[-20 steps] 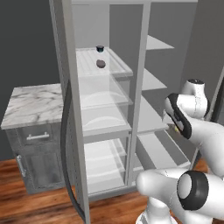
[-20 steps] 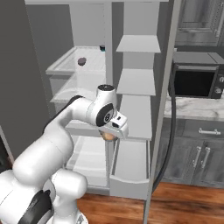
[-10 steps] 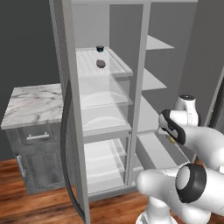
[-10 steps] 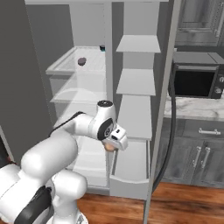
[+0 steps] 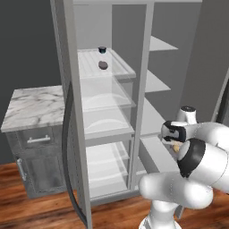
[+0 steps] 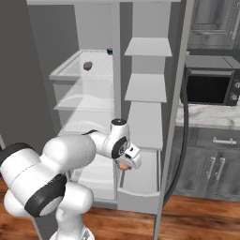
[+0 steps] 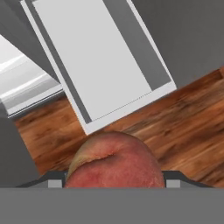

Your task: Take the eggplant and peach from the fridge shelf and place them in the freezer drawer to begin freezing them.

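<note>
My gripper (image 6: 124,165) is shut on the peach (image 6: 123,166), an orange-yellow ball with a red blush that bulges large in the hand view as the peach (image 7: 116,162). It hangs over the front end of the pulled-out pale-grey freezer drawer (image 6: 140,190), seen below the hand as the freezer drawer (image 7: 98,65) and from the left as the freezer drawer (image 5: 153,154). The gripper (image 5: 175,145) sits beside the robot's white elbow. The dark-purple eggplant (image 5: 103,65) lies on the ridged top fridge shelf (image 5: 123,68), also seen as the eggplant (image 6: 87,65), far above the gripper.
A black cup (image 5: 102,49) stands behind the eggplant on the same shelf. Smooth shelves fill the fridge below. The open fridge door (image 6: 174,117) stands right of the drawer. A marble-topped cabinet (image 5: 31,105) is at the left, a microwave (image 6: 211,89) at the right, wood floor below.
The arm has come down with the peach, from mid-shelf height to just above the drawer's front. The eggplant and the cup have not moved.
</note>
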